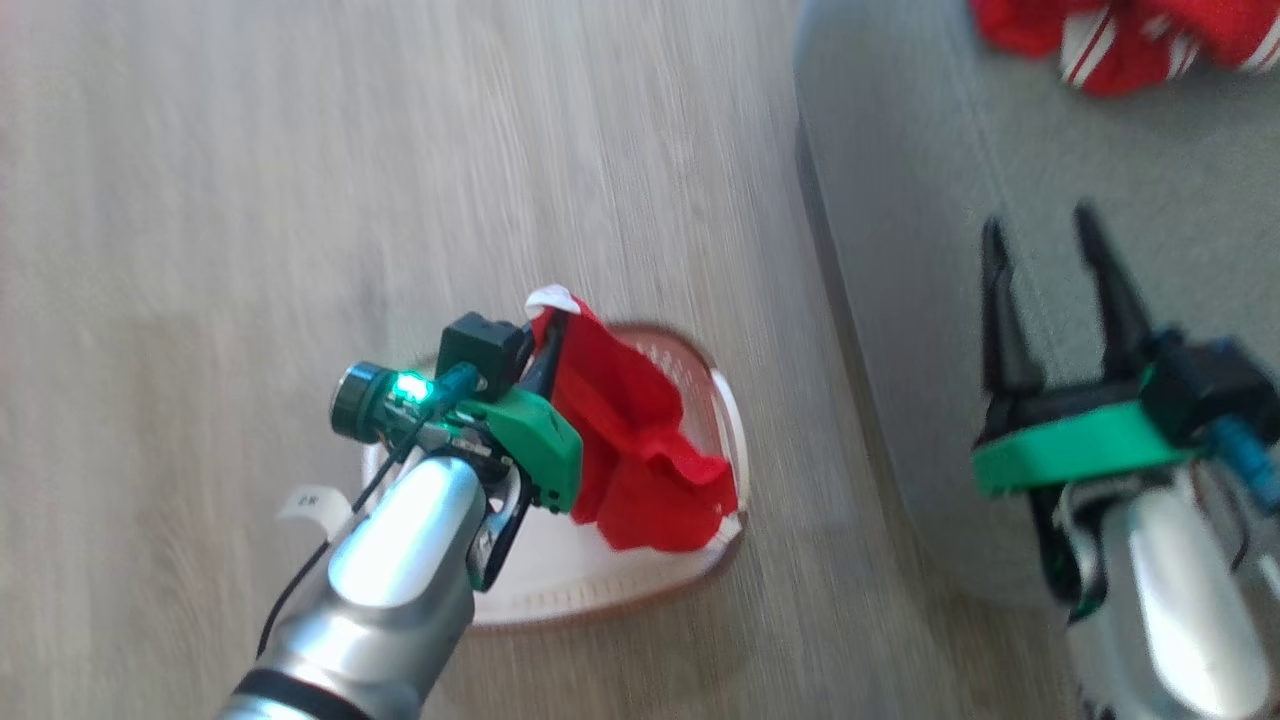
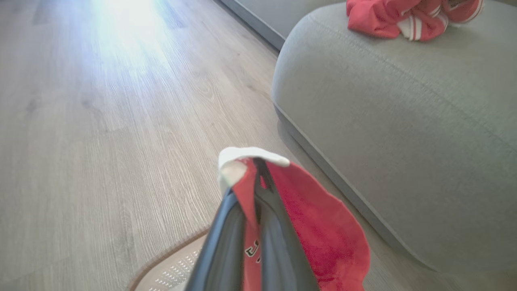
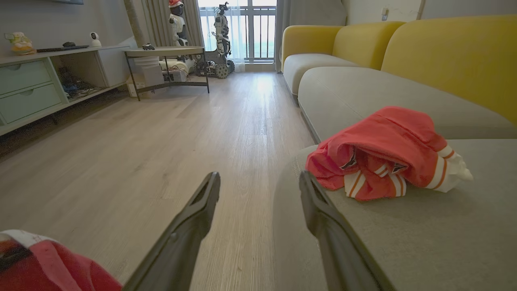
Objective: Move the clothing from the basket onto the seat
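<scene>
- Here, at the far left of the head view, a pale wood-grain floor (image 1: 250, 150) is shown, and the basket stands on it.
- The left gripper (image 1: 548, 340) is seen above the basket, its two dark fingers pressed together on a fold of the red garment (image 1: 630, 430). In the left wrist view the same gripper (image 2: 248, 182) is clamped on the cloth, and a white hem is pushed up past the fingertips.
- The red garment (image 2: 319, 226) is draped to the right of the grip. Whether its lower folds touch the basket cannot be told. A corner of it (image 3: 40, 262) is caught at the lower left of the right wrist view.
- The basket (image 1: 735, 420) is marked by a white perforated wall and a brown rim (image 2: 173, 266). It is placed just beside the seat, and its interior is largely hidden by the arm and the cloth.
- The seat (image 1: 930, 250), upholstered in grey-green fabric, is set to the right of the basket. A stitched seam is visible along its rounded edge (image 2: 404, 121).
- The right gripper (image 1: 1040, 225) is held over the seat's near edge with its fingers spread apart and nothing between them, as is confirmed in its own wrist view (image 3: 258, 178).
- The second garment (image 1: 1120, 40), red with white stripes, is bundled on the seat cushion (image 3: 387, 149), well apart from both grippers.
- Yellow backrests (image 3: 444, 52) are seen behind the seat.
</scene>
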`<state>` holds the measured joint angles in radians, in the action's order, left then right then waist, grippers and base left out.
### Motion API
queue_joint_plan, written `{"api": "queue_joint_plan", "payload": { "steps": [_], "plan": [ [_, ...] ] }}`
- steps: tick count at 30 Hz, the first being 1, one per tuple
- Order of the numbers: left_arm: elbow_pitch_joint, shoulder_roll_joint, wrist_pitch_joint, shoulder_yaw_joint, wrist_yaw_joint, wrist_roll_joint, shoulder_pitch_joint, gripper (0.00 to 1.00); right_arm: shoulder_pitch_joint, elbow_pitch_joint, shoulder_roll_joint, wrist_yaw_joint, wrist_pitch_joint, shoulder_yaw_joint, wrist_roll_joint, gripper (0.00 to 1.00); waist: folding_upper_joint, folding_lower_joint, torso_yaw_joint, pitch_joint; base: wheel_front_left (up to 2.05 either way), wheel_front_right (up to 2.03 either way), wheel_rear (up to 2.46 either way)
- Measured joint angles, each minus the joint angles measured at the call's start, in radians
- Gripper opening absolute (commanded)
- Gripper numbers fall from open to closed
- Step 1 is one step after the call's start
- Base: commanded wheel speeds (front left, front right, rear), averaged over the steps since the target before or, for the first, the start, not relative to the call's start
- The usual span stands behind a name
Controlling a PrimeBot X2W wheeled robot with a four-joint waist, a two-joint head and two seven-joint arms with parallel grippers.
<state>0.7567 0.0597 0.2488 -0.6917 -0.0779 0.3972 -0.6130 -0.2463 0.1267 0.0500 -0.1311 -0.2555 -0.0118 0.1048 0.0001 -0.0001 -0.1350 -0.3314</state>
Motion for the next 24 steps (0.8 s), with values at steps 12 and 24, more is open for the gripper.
{"api": "queue_joint_plan", "payload": {
  "steps": [12, 24],
  "plan": [
    [-0.057, 0.009, 0.000, 0.046, 0.036, -0.008, 0.041, 0.00, 0.137, 0.109, 0.000, 0.000, 0.000, 0.068, 0.000, 1.00, 0.0000, -0.0001, 0.048, 0.284, 0.00, 0.00, 0.00],
    [-0.107, 0.002, -0.065, 0.006, 0.082, -0.006, -0.041, 0.00, 0.159, 0.169, 0.000, 0.000, 0.000, 0.108, 0.001, 1.00, 0.0000, -0.0001, 0.109, 0.425, 0.00, 0.00, 0.00]
  ]
}}
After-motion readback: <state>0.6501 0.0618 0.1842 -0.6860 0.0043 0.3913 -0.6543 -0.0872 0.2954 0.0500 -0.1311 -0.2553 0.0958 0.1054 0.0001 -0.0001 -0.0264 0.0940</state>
